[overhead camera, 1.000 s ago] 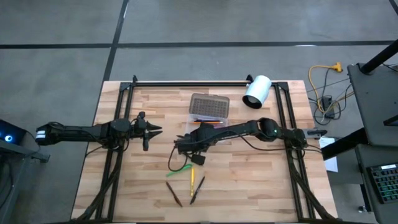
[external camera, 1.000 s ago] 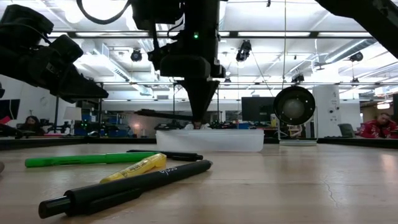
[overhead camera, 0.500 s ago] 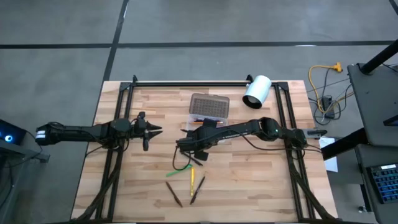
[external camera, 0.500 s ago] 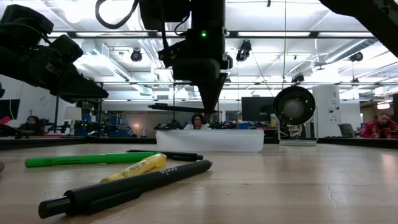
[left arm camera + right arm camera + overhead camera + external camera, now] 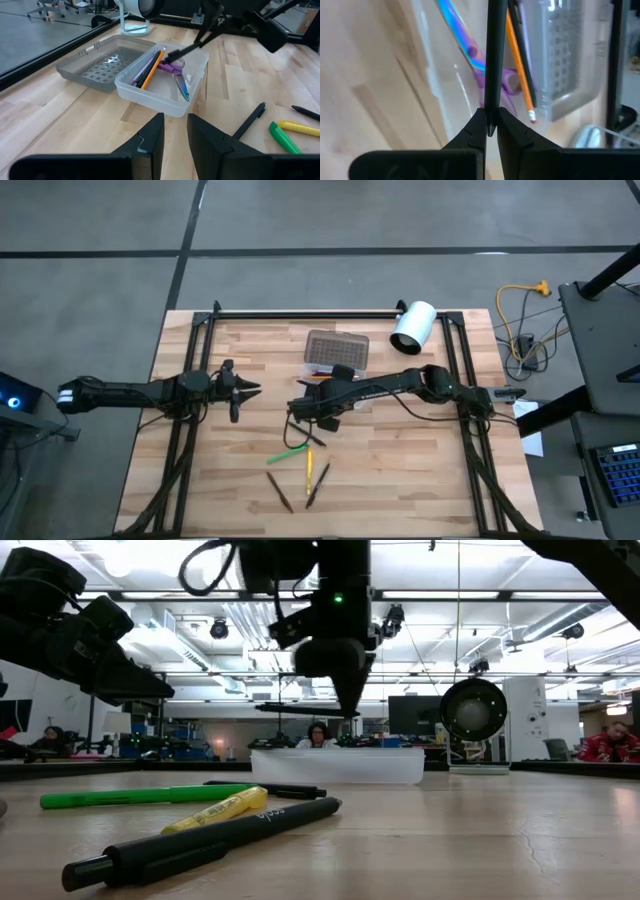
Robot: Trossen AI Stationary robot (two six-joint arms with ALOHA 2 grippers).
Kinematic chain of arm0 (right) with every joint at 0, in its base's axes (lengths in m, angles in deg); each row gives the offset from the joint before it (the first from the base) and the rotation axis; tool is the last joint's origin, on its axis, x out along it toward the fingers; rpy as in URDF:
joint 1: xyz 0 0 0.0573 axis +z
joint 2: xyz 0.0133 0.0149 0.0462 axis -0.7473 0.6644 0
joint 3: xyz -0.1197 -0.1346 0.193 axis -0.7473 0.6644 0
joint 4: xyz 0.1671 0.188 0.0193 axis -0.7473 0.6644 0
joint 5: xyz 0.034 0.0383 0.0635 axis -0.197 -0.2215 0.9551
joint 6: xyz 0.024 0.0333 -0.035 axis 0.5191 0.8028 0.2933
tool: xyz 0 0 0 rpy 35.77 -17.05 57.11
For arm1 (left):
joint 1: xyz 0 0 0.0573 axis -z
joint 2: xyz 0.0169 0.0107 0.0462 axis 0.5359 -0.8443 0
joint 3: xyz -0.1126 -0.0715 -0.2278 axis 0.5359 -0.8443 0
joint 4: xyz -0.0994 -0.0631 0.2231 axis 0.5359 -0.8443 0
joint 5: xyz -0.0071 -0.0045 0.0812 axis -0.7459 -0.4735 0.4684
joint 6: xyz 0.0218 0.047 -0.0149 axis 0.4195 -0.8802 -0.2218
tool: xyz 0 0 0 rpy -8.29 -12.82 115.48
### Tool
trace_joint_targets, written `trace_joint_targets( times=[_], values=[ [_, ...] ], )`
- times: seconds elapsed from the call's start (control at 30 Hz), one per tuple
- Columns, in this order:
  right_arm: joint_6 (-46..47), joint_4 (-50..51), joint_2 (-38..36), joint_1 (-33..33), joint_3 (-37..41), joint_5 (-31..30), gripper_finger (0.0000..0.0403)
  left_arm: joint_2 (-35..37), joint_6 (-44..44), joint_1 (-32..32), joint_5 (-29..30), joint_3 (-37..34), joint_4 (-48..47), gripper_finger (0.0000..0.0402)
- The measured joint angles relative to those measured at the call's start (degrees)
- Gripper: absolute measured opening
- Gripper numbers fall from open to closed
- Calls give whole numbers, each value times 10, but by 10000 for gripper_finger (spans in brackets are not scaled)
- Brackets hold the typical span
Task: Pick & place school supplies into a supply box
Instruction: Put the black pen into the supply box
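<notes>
Right gripper: the right gripper (image 5: 303, 409) hangs above the wooden table (image 5: 420, 480), just at the near edge of the supply box, its fingers (image 5: 509, 131) pinched tight on a thin dark pen (image 5: 494, 55) that points out over the box.
Held pen: in the low view it shows as a slim dark rod (image 5: 300, 708) lying level, clear of the table and higher than the box rim.
Supply box: the small translucent plastic case with rounded corners (image 5: 196, 67) sits toward the far middle of the table, its grey textured lid (image 5: 100, 65) folded open flat behind it.
Box contents: an orange pencil (image 5: 152, 68), another dark pencil beside it, and small purple-handled scissors with iridescent blades (image 5: 176, 75).
Supplies on the table: a green pen (image 5: 288, 452), a yellow marker (image 5: 309, 471) and two dark brown pens (image 5: 280, 492) lie near the front middle, well apart from the box.
Left gripper: the left gripper (image 5: 250, 389) waits over the left half of the table, its fingers (image 5: 150, 140) a narrow gap apart and holding nothing.
White cylinder: a white cylinder (image 5: 412, 327) lies at the far right corner.
</notes>
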State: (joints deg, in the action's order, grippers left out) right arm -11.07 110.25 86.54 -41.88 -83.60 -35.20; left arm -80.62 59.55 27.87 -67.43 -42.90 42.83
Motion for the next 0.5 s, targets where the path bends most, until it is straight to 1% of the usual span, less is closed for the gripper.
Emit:
trace_joint_targets(
  times=[0.2, 0.5],
  values=[
    [-2, -25, -29, -6, 61, -2, 13, 0, 0, 0, 0, 0, 0, 69],
    [-71, -99, -55, -26, 140, -3, 13, 0, 0, 0, 0, 0, 0, 69]
  ],
)
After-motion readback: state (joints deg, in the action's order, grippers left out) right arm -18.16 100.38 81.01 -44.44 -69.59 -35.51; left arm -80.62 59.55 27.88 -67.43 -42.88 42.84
